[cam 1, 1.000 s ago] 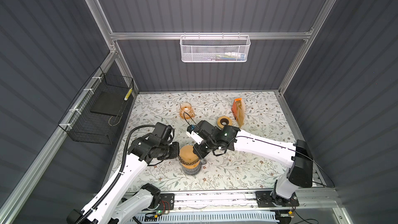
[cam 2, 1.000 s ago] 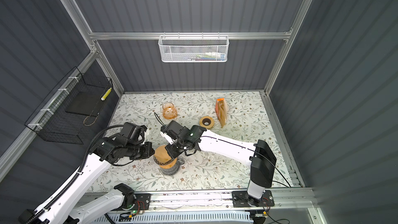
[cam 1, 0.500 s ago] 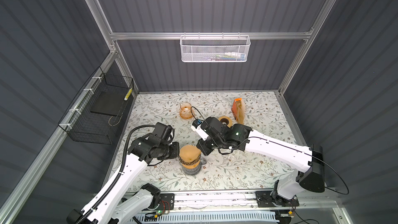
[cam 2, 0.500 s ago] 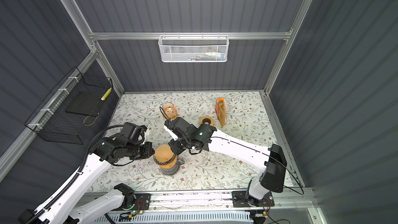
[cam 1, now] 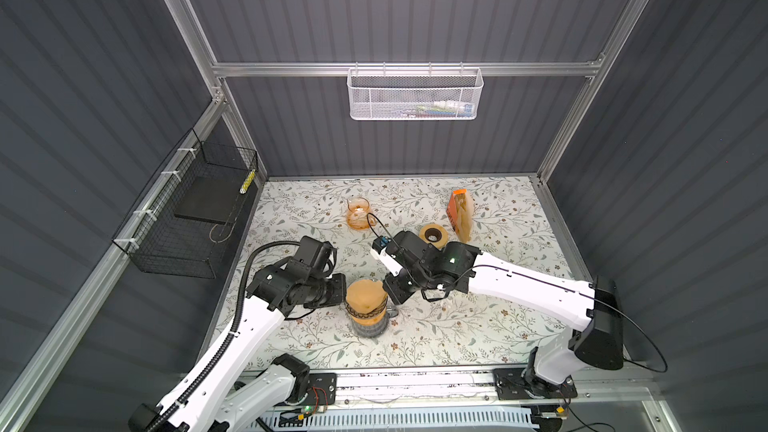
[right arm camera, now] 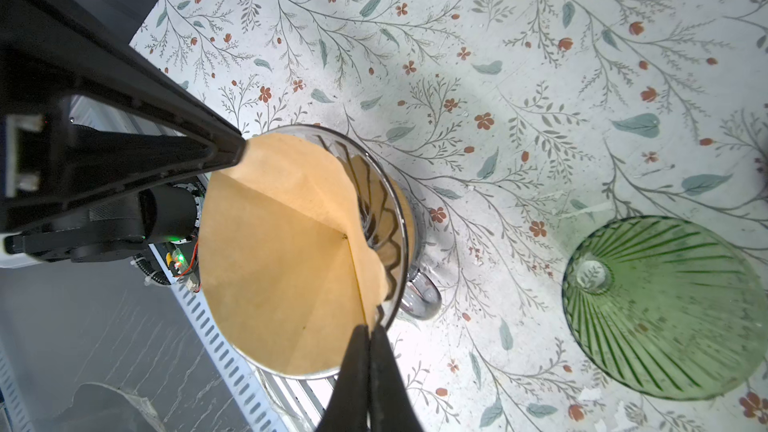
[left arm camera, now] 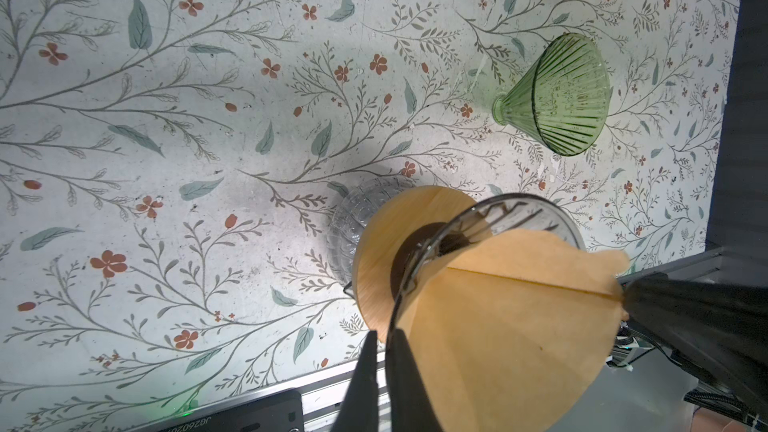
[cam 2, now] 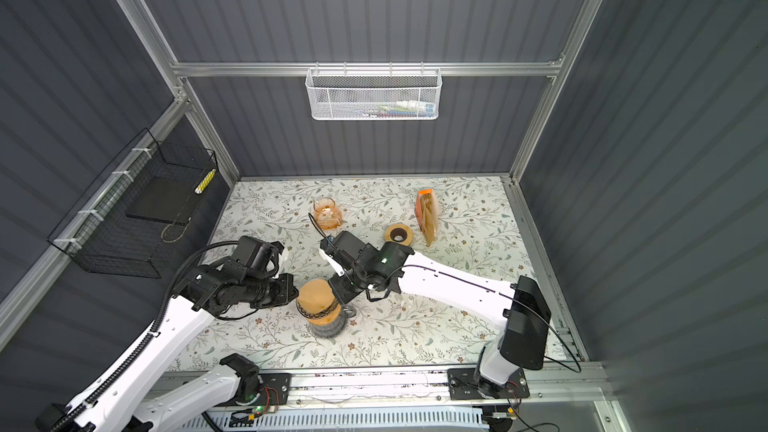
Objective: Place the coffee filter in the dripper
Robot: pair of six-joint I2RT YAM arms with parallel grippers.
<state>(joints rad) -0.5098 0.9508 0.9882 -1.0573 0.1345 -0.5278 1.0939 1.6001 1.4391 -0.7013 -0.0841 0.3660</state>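
Top views: the coffee filter (cam 1: 365,297) sits opened in the clear dripper (cam 1: 365,312). That is stacked on a glass server (cam 1: 370,328), about 7 o'clock from the centre of the table (cam 1: 478,338). The left gripper (cam 1: 345,299) is at the dripper's 9 o'clock and the right gripper (cam 1: 388,300) at its 3 o'clock, both at rim height. Can't tell the jaw gaps from up here. The orange carafe (cam 1: 358,214) is at 11 o'clock. The wooden ring (cam 1: 433,234) and filter pack (cam 1: 461,214) are toward 1 o'clock. Layout is the same in both top views: filter (cam 2: 316,297), left gripper (cam 2: 296,295), right gripper (cam 2: 334,297).

Left wrist: the left gripper (left arm camera: 384,336) has its jaws narrow, pinched on the dripper (left arm camera: 532,209); the glass rim runs between the fingers. The filter (left arm camera: 498,326) fills the cone, its edge above the rim. The right gripper (left arm camera: 625,299) meets the filter edge on the opposite side, where the seam ends. A wooden collar (left arm camera: 374,251) sits under the dripper. A green glass cone (left arm camera: 557,97) lies on its side, well apart.

Right wrist: the right gripper (right arm camera: 369,332) has its jaws pressed together on the filter (right arm camera: 282,263) edge at the seam, just inside the dripper rim (right arm camera: 386,201). The left gripper (right arm camera: 241,147) tip is on the far rim.
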